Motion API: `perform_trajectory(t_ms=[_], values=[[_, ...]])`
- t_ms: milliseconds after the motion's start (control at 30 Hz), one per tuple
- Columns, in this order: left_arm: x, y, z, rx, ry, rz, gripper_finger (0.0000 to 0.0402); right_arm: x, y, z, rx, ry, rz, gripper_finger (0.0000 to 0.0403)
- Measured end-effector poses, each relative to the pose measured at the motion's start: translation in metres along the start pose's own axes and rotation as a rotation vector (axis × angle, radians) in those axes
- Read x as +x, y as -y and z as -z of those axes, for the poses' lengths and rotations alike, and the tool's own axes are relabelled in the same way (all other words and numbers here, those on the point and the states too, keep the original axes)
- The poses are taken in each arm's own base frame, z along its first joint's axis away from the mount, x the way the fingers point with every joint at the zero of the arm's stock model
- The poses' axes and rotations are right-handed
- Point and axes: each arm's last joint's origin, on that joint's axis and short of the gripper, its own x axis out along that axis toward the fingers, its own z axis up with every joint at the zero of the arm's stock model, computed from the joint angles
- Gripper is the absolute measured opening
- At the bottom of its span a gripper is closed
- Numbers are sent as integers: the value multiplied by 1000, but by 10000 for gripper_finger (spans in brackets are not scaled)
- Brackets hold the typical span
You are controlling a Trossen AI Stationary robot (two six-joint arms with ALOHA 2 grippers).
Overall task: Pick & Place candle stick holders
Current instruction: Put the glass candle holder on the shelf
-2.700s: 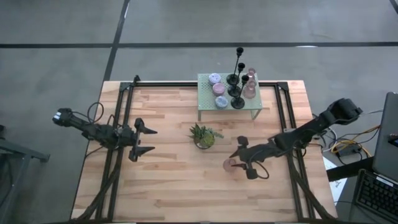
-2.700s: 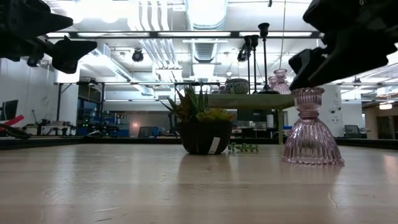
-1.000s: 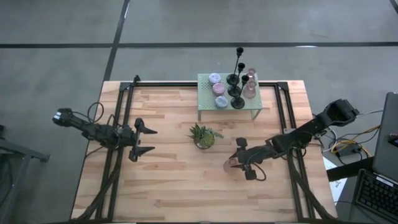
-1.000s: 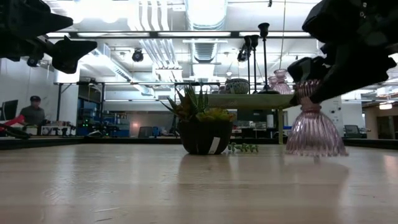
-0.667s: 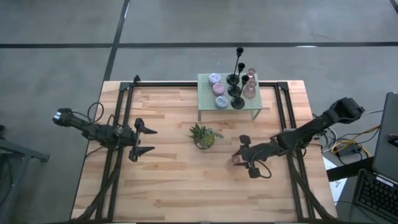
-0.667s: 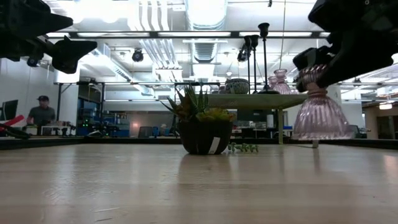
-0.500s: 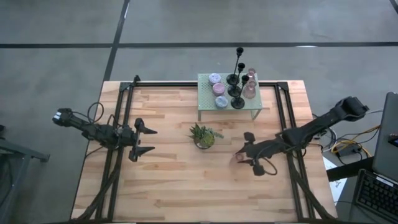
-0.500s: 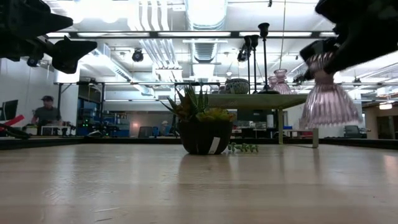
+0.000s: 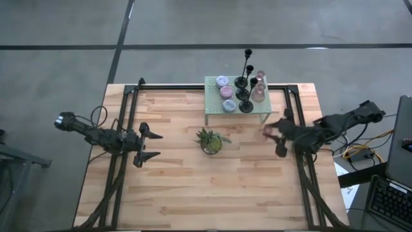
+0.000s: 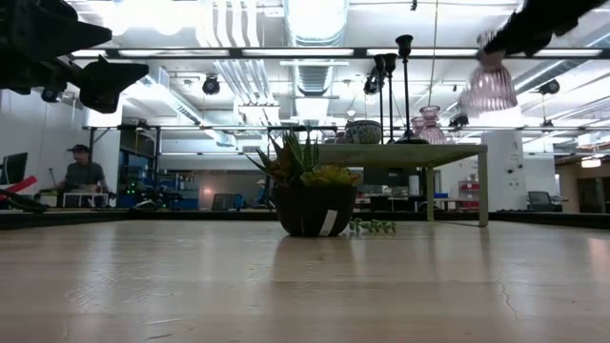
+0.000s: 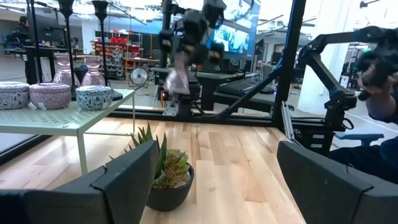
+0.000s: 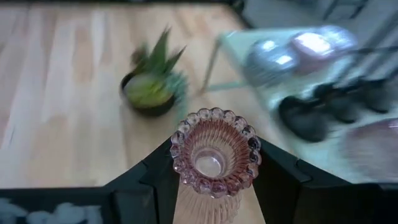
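The mesh rack [image 9: 235,100] stands at the table's [image 9: 180,193] far edge, right of centre. On the rack sit three candlesticks [image 9: 245,84] in a close row down the middle, small round holders [image 9: 225,92] to their left, and two glass holders [image 9: 259,89] to their right. In front of the rack, a little to its left, the potted plant [image 9: 210,140] rests on the table. In front of the rack's near right corner, the right gripper [image 9: 277,137] holds a ribbed glass holder [image 10: 488,88] in the air, above rack height. Well left of the plant, the left gripper [image 9: 149,146] hovers over the table's left side, fingers spread, pointing towards the plant.
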Motion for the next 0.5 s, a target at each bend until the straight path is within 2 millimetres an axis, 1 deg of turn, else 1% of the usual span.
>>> perform_trajectory(t_ms=[133, 233, 367, 500], values=[[0, 0, 0, 1, -4, 0, 335, -20, 18, -11, 63, 82, 78, 162], [0, 0, 0, 1, -4, 0, 335, -28, 29, -16, 108, 120, 150, 161], [0, 0, 0, 1, -4, 0, 335, -28, 40, -17, 147, 117, 233, 161], [0, 0, 0, 1, -4, 0, 335, -22, 47, -17, 148, 79, 309, 162]])
